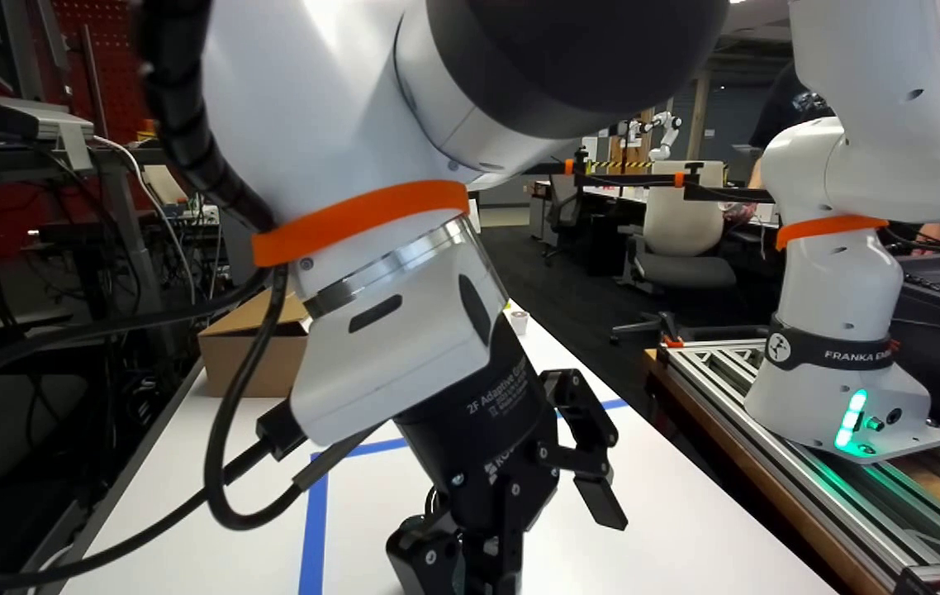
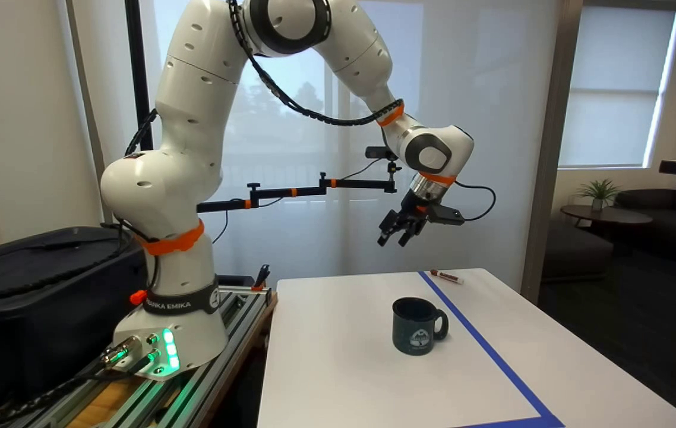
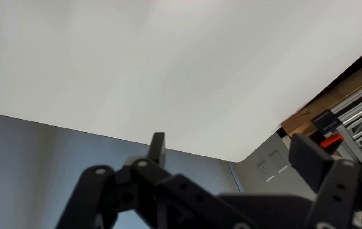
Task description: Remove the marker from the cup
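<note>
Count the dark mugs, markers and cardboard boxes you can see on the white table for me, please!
Dark mug: 1
Marker: 1
Cardboard box: 1
Total: 3

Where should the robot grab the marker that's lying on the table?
Probably around its middle, coming down from above. The marker lies flat on the white table, slim and straight, so its two long sides should be easy to squeeze. The open end effector would need to turn so one finger goes down each long side.
</note>
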`<state>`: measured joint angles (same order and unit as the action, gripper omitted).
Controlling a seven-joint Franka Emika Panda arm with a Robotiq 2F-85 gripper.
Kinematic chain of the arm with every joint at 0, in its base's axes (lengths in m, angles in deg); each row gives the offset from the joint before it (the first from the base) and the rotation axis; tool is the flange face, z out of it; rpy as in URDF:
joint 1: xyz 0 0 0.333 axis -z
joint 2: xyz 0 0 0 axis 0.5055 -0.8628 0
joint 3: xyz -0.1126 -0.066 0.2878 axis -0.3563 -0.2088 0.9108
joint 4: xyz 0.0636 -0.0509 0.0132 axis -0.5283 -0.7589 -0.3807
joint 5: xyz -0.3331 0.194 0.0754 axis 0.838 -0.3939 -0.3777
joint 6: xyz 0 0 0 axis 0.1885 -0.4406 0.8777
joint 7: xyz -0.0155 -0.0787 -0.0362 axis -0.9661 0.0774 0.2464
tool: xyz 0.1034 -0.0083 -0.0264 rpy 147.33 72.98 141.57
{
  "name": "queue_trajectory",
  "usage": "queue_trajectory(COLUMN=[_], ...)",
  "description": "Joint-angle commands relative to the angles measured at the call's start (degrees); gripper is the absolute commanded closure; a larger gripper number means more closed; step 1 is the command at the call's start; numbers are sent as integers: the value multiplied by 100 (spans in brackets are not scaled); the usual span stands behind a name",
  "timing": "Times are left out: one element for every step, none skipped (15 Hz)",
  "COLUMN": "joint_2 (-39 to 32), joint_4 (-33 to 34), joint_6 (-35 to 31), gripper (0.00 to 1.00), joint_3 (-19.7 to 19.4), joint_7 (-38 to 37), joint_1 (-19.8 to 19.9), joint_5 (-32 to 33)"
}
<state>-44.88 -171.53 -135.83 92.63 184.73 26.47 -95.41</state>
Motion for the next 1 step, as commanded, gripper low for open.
queue_trajectory(joint_2=[30], joint_4=[19], joint_6=[28], gripper=[0], joint_3=[-249], joint_7=[65], joint_1=[-237], joint_5=[-95])
